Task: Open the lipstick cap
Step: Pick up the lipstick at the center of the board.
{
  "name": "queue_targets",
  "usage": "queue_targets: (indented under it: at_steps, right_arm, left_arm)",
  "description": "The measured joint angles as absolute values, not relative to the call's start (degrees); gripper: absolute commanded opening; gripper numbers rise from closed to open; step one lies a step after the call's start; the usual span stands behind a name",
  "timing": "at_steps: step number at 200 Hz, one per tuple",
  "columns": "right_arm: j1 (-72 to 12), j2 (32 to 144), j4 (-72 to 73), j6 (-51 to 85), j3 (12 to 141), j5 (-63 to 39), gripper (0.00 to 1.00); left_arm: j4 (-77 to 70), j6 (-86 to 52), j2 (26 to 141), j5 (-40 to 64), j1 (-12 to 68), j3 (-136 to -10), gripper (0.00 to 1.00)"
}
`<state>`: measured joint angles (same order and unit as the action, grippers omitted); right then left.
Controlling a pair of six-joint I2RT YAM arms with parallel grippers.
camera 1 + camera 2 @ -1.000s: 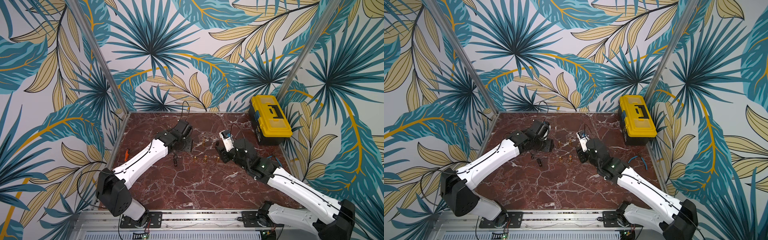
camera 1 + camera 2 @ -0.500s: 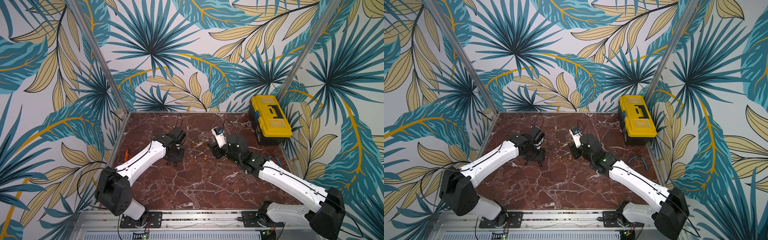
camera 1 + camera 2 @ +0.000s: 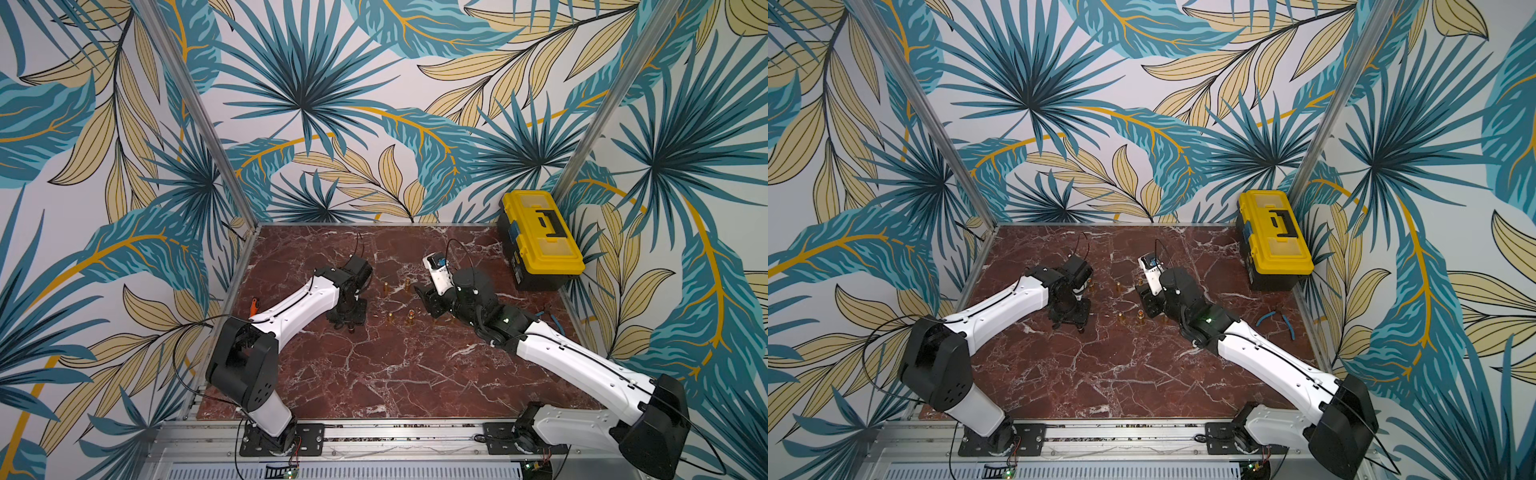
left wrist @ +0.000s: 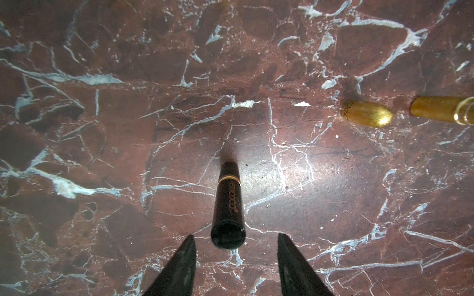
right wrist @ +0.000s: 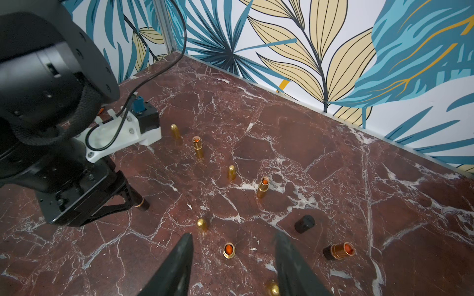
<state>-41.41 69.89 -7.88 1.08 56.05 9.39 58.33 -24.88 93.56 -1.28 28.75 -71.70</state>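
Lipstick, black with a thin gold ring low on its body, stands on end on the dark red marble bench. Its long axis runs up toward the left end effector, which hangs right over it with its fingers on either side of the top end. Bare marble shows between each finger and the lipstick, so this end effector is released and holds nothing. In the left wrist view the lipstick seems to lean a little; whether it is truly upright I cannot tell. The right end effector is likewise released and empty, high over the bench beyond a scatter of gold tubes and caps, well apart from the black one, so the left arm is plainly the nearer. Closing straight in would probably take the long upper part, leaving only the short foot below the ring. The nearest gold cap lies off to one side, apart. Leaf-patterned walls close three sides, and a yellow toolbox sits in a far corner.
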Motion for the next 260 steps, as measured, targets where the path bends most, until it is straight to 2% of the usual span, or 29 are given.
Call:
queue_targets:
  at_steps: [125,182,260]
  right_arm:
    - [-41.41,69.89,-7.51,1.1,55.7,9.43,0.48]
    - [-41.41,69.89,-7.51,1.1,55.37,9.61,0.48]
    - [-41.41,69.89,-7.7,0.8,55.29,7.07,0.48]
  left_arm:
    - [56.64,-23.35,98.48,-1.02,28.01,-71.72,0.41]
    - [56.38,-22.76,99.04,-0.84,28.01,-71.72,0.22]
    - [56.4,-22.52,98.67,0.27,27.97,-71.72,0.12]
